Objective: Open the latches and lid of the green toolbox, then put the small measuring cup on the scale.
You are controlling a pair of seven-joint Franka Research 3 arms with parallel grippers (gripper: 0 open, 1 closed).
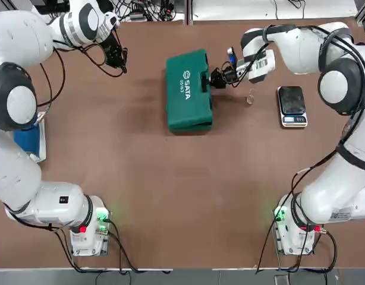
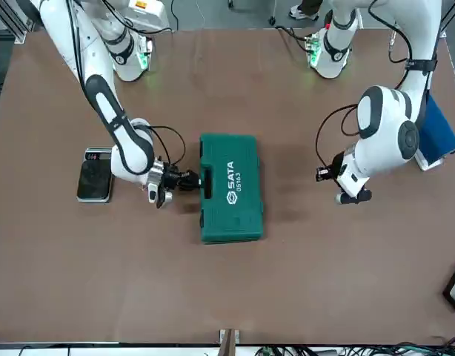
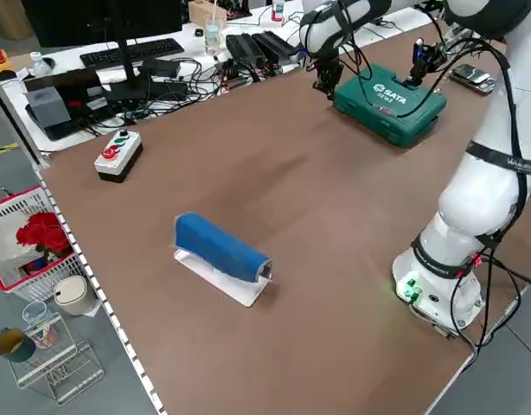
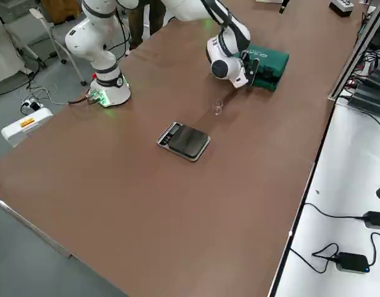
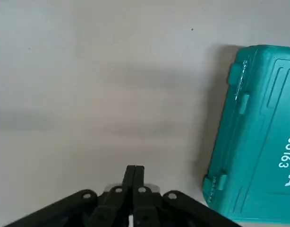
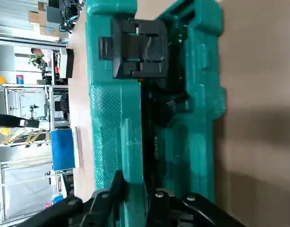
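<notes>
Overhead view: brown tabletop (image 1: 153, 219), grey floor (image 1: 188, 277) beyond.

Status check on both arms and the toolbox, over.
Right gripper at green toolbox's handle side. Left gripper shut, off to the other side. Lid slightly raised.

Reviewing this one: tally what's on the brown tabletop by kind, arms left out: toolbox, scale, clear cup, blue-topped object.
Green SATA toolbox: 1
Digital scale: 1
Small clear measuring cup: 1
Blue-topped object with a white base: 1
Total: 4
</notes>
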